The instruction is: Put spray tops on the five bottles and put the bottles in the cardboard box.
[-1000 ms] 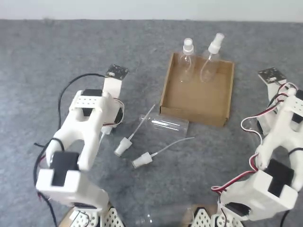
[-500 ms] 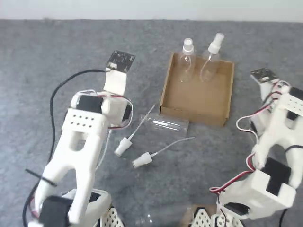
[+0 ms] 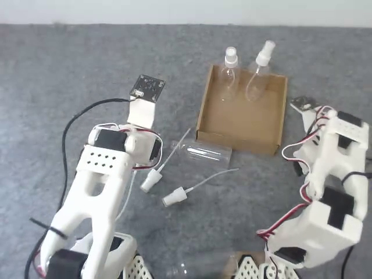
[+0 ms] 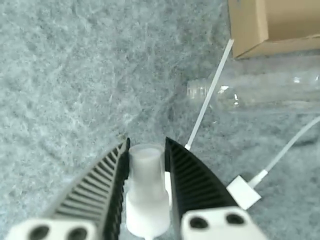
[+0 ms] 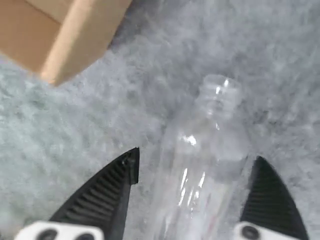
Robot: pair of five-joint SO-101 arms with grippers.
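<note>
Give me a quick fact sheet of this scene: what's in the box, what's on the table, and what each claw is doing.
Box: two capped bottles, upright
Table: lying bottle without top; two loose spray tops
Left gripper: holding another spray top
Right gripper: open, astride a bare bottle

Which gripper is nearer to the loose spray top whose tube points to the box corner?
Left. The left gripper is close to that spray top, with another between its fingers; the right gripper is away from it, open around a capless bottle near the cardboard box corner.
</note>
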